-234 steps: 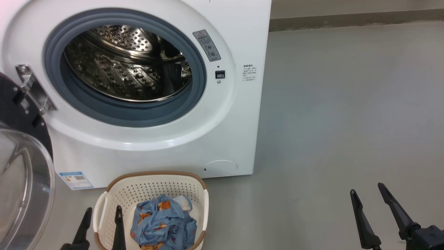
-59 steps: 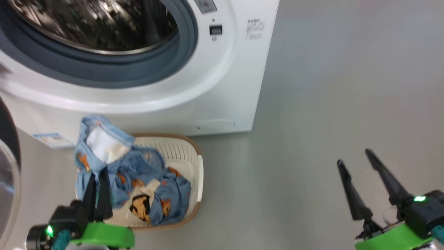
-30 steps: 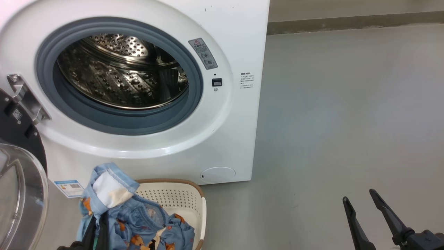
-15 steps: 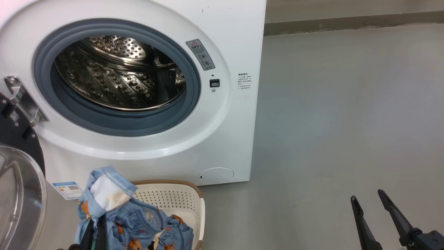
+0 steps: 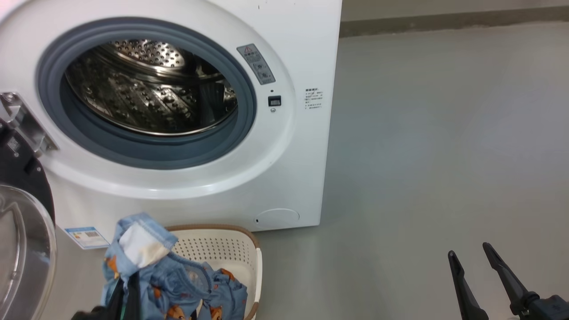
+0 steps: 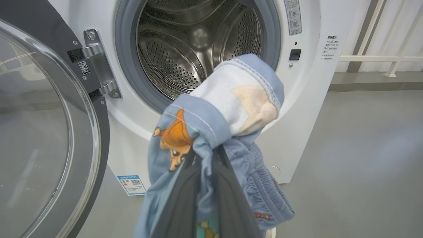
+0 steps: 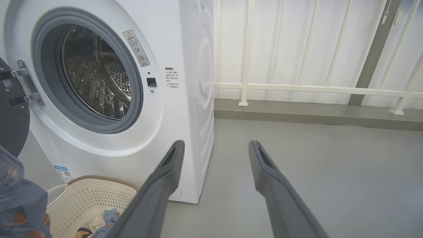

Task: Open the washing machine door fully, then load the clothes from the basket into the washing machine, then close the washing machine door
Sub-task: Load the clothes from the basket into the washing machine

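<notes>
Fabric of the clothes (image 5: 178,284) is soft and light blue with orange-brown cartoon prints. It has stitched seams, a gathered band and a cream-white patch at the top of the raised bunch.

The basket (image 5: 226,253) is a rounded rectangle of cream-white perforated plastic with a brown woven-look rim. It stands on the smooth grey floor (image 5: 422,155), just in front of the washing machine (image 5: 284,178).

The washing machine is a white box with a curved front. A grey rubber ring (image 5: 146,155) surrounds the ribbed, perforated steel drum (image 5: 146,89). A blue label (image 5: 86,237) sits low on the front, at the left.

The door (image 5: 22,249) is swung open to the left on a bright metal hinge (image 5: 24,120). It has a glossy black rim around a bulging clear glass bowl.

Arm pose:
- The left gripper (image 6: 206,153) points its two long dark fingers roughly level toward the machine. The jaws are pressed together on a fold of the clothes.
- The pinched bunch is held above the basket's left rim, in front of the machine and below the opening. The lower part of the fabric trails down into the basket. The right wrist view shows more fabric lying on the basket bottom.
- The right gripper (image 5: 468,249) is at the near right, over bare floor and well apart from the basket. Its tapered fingers point roughly level and away. The jaws are spread wide with nothing between them.
</notes>
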Controlling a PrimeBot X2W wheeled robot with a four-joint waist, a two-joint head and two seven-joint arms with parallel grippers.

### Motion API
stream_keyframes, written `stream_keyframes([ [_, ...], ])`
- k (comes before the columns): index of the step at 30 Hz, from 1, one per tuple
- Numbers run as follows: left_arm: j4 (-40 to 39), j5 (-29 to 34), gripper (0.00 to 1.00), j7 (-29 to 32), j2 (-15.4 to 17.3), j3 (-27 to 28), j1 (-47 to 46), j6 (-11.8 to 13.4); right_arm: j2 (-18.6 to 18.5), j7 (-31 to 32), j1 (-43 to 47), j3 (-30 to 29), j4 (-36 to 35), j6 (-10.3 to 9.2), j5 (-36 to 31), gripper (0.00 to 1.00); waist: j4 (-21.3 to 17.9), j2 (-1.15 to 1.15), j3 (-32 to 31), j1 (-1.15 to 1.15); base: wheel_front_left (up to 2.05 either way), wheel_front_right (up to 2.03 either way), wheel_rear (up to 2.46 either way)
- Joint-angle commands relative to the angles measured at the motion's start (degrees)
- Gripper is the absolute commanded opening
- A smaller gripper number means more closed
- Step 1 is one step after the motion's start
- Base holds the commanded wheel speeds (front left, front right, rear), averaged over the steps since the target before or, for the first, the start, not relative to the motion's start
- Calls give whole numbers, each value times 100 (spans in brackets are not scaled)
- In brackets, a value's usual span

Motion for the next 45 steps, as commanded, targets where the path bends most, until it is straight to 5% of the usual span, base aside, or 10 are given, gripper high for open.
stream_keyframes([
  [1, -42, -48, 0, -1, 43, 172, -420, -16, -100, -27, -117, 156, -153, 9, -36, 100, 18, 0, 127, 0, 0, 0, 0],
  [15, 1445, -440, 0, 52, 119, 278, -2681, -538, -179, -27, -728, -49, -420, 9, 112, 100, -135, 0, 1421, 0, 0, 0, 0],
  [23, 2148, -702, 0, 591, 397, 398, -4234, -855, -125, -27, -1160, -154, -586, 9, 228, 100, -285, 0, 2366, 0, 0, 0, 0],
  [45, 3402, -1090, 0, 2424, 1255, 604, -7184, -1027, -87, -27, -2031, 209, -588, 9, 431, 100, -758, 0, 3796, 0, 0, 0, 0],
])
